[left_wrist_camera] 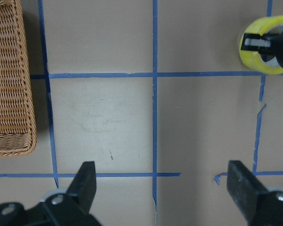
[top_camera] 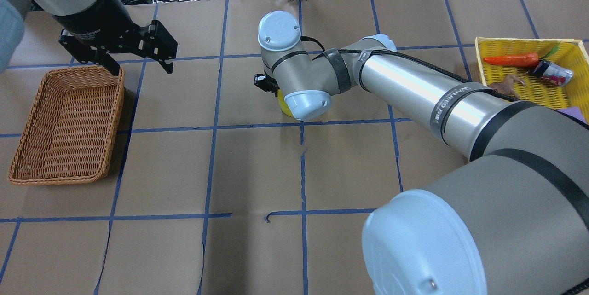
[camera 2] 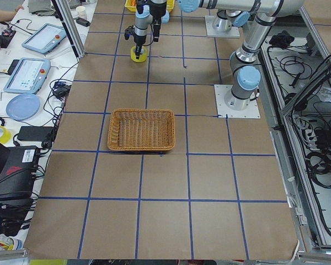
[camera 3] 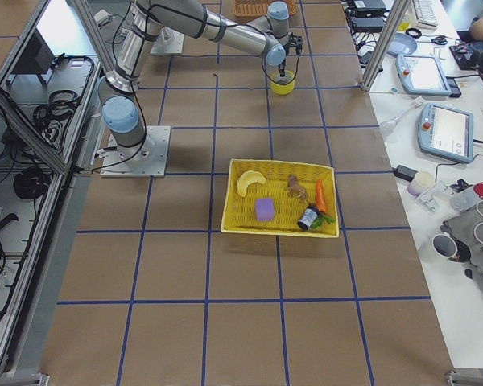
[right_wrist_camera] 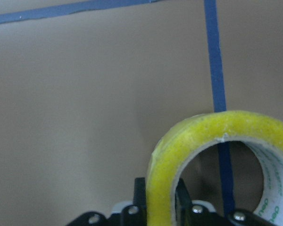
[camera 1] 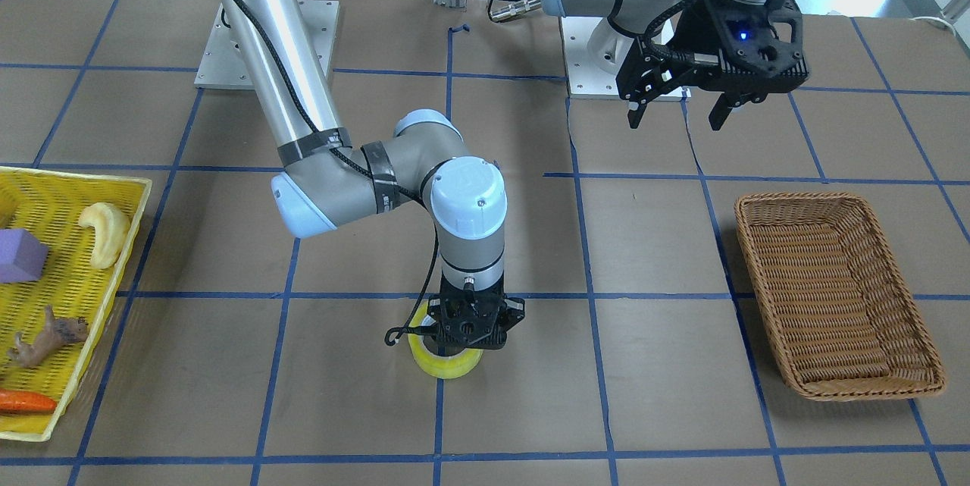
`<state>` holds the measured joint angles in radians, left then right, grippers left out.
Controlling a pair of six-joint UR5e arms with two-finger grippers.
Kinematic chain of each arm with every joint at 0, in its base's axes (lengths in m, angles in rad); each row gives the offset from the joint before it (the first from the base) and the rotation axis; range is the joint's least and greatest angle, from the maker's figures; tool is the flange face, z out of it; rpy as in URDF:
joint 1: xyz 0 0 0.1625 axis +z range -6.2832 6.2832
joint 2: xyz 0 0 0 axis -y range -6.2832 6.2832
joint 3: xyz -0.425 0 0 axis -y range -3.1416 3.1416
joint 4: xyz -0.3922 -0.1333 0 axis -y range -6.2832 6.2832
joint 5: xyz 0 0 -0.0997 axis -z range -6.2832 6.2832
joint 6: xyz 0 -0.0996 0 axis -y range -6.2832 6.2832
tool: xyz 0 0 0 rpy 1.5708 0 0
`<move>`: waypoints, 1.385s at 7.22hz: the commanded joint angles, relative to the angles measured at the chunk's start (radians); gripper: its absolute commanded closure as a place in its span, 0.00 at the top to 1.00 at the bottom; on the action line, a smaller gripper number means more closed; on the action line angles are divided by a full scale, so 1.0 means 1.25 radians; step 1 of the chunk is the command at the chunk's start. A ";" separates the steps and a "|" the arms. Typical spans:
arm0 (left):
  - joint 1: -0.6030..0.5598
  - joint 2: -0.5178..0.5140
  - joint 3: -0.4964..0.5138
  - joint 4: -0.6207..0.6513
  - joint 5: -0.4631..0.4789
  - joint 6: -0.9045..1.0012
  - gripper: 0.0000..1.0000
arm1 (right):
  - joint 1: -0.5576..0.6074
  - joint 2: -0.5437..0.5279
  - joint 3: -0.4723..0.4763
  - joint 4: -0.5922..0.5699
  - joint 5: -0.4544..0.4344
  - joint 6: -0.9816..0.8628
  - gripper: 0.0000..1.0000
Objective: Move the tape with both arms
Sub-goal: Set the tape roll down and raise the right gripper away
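The yellow tape roll is held just above the brown table near a blue grid line. It also shows in the overhead view and in the left wrist view. My right gripper points straight down onto it. In the right wrist view the roll's wall sits tight between the two fingers, so the gripper is shut on it. My left gripper hangs open and empty above the table, next to the wicker basket. Its spread fingers show in the left wrist view.
The brown wicker basket lies on my left side. A yellow tray on my right side holds a pale banana-like piece, a purple block, a toy animal and a carrot. Blue tape lines cross the table.
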<state>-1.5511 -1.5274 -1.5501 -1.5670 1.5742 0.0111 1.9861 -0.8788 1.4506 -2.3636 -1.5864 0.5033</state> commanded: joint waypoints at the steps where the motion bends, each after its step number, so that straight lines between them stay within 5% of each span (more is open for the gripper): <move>1: 0.000 0.001 0.012 -0.005 0.002 -0.010 1.00 | -0.008 0.020 -0.022 -0.005 -0.007 -0.008 0.41; 2: 0.001 0.013 0.025 -0.008 0.008 -0.004 1.00 | -0.024 0.005 -0.025 0.006 -0.001 -0.016 0.99; 4: 0.005 -0.011 0.052 -0.010 0.007 -0.002 1.00 | -0.047 -0.089 -0.022 0.091 0.005 -0.048 1.00; 7: 0.000 -0.063 0.058 0.003 -0.003 0.018 1.00 | -0.158 -0.343 -0.019 0.469 0.006 -0.176 1.00; 10: -0.011 -0.194 0.050 0.248 -0.092 0.045 1.00 | -0.201 -0.472 -0.014 0.620 -0.003 -0.385 1.00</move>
<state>-1.5551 -1.6966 -1.4830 -1.3816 1.4992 0.0443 1.7531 -1.4139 1.4297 -1.6648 -1.5839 0.1189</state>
